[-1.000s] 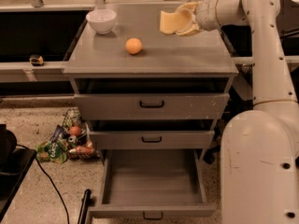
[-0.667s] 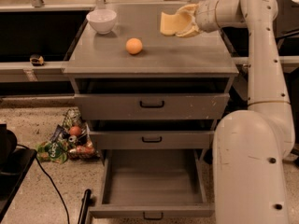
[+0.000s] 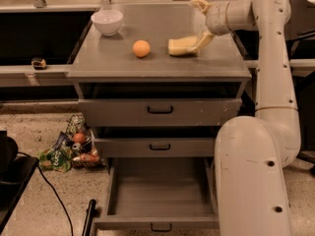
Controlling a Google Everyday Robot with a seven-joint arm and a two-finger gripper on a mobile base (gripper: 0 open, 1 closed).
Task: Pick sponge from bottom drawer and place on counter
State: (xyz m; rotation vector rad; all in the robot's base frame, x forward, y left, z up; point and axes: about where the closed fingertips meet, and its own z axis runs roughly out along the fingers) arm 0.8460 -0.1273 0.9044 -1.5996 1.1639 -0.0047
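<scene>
The pale-yellow sponge (image 3: 179, 46) lies flat on the grey counter (image 3: 157, 65), right of centre. My gripper (image 3: 196, 26) is at the counter's right side with its fingers spread open. The lower finger (image 3: 202, 41) rests against the sponge's right end, and the upper finger (image 3: 199, 5) is well above it. The bottom drawer (image 3: 160, 191) is pulled out towards me and its tray shows nothing inside. Its small dark handle (image 3: 160, 227) is at the front edge.
A white bowl (image 3: 107, 21) stands at the counter's back left and an orange ball (image 3: 141, 48) lies left of the sponge. The two upper drawers (image 3: 160, 113) stand slightly ajar. Snack bags (image 3: 69, 149) and a black cable (image 3: 54, 195) lie on the floor to the left. My arm (image 3: 275, 82) fills the right side.
The sponge was held in the gripper above the counter's back right. It now lies on the counter and the fingers have opened.
</scene>
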